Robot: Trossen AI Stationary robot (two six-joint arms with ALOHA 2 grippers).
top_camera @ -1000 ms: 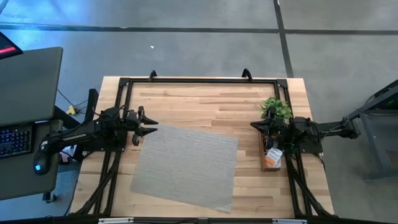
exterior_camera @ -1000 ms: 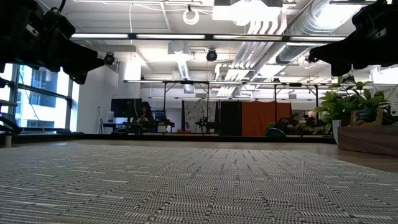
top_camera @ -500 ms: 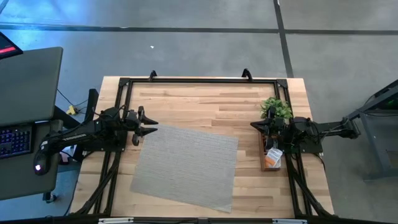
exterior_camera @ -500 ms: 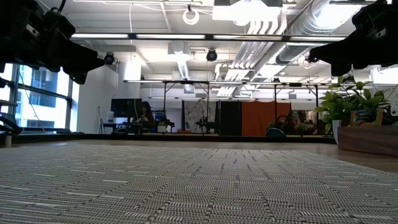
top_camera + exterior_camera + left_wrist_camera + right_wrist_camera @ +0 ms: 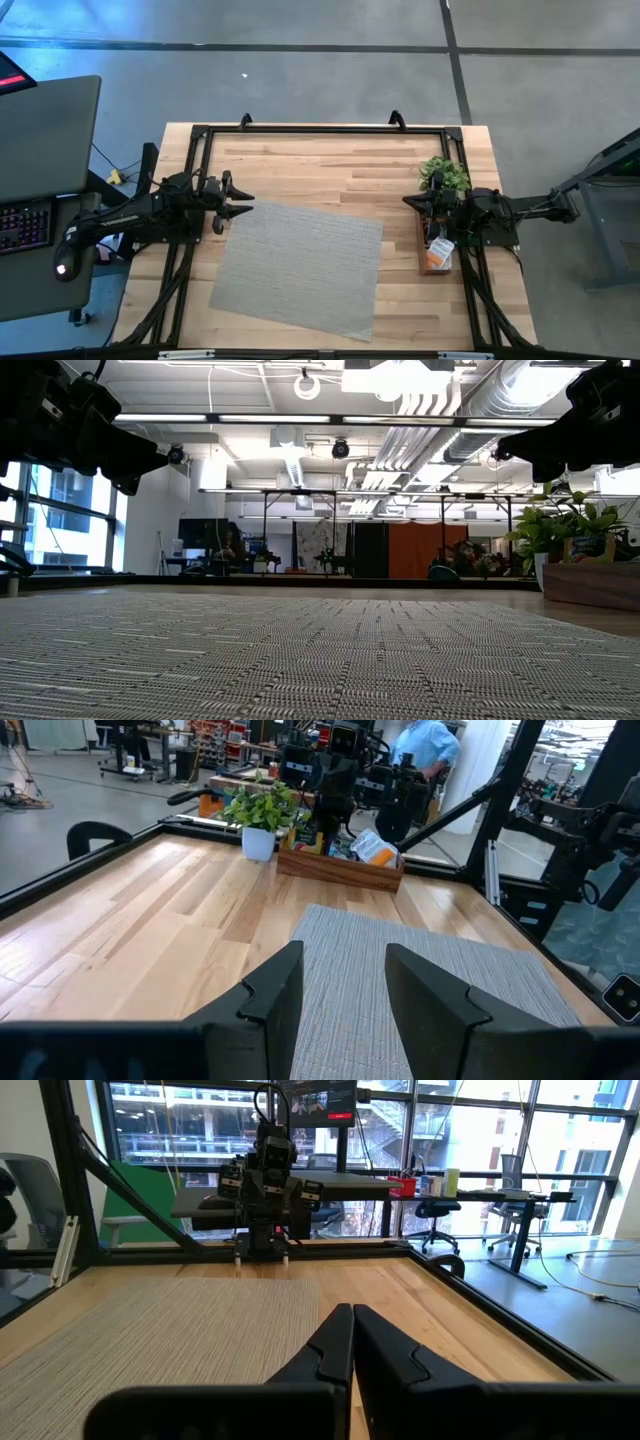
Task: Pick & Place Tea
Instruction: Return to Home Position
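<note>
The tea sachets [image 5: 437,256] [image 5: 372,846], white and orange, stand in a narrow wooden tray [image 5: 424,266] [image 5: 340,872] at the table's right edge, partly hidden under my right arm. My right gripper [image 5: 407,202] [image 5: 352,1342] hovers shut beside the tray, pointing level toward the table's left. At the table's left edge my left gripper [image 5: 247,205] [image 5: 345,992] hovers open and level over the corner of the grey mat [image 5: 300,265], with nothing between its fingers.
A small green potted plant [image 5: 445,173] [image 5: 260,812] stands just beyond the tray's far end. A black frame [image 5: 320,128] runs around the wooden table. The mat [image 5: 150,1330] covers the middle and near part. A person stands in the room beyond the table [image 5: 425,745].
</note>
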